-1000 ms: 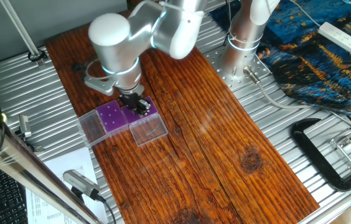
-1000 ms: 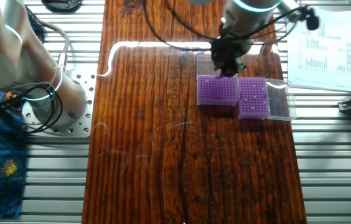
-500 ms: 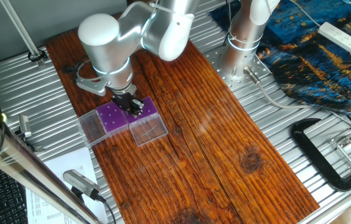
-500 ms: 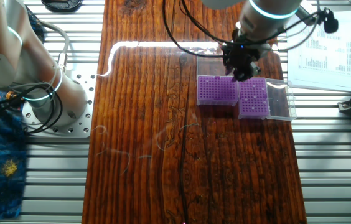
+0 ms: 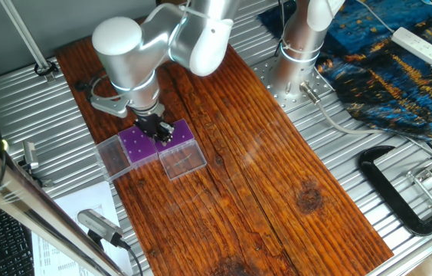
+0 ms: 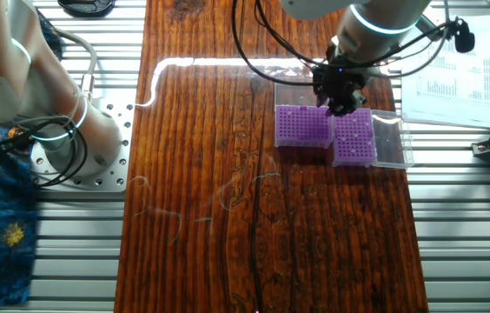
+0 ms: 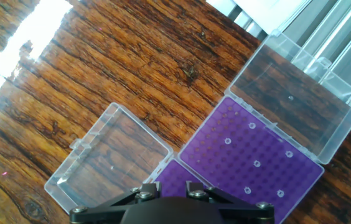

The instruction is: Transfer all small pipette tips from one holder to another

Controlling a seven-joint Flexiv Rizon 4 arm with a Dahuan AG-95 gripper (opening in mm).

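Note:
Two holders with purple perforated tops stand side by side on the wooden board, each with its clear lid folded open. In the hand view, one holder (image 7: 250,158) carries several small pipette tips (image 7: 256,163), seen as pale dots. The other holder (image 7: 170,175) shows only its corner at the bottom edge. My gripper (image 7: 168,190) hovers over that corner, close to the seam between the two. Its fingertips are visible at the bottom of the frame. In the fixed views the gripper (image 5: 162,132) (image 6: 339,103) hangs just above the holders (image 5: 135,144) (image 5: 179,132) (image 6: 303,127) (image 6: 354,136).
The open lids (image 7: 110,158) (image 7: 294,102) lie flat beside the holders. A black clamp (image 5: 400,192) and a patterned cloth (image 5: 400,61) lie to the right on the ribbed metal table. Papers (image 6: 453,61) lie past the board's edge. The arm's base (image 5: 300,54) stands behind.
My gripper has moved sideways from above one holder to the seam between the two. The holders and lids have not moved.

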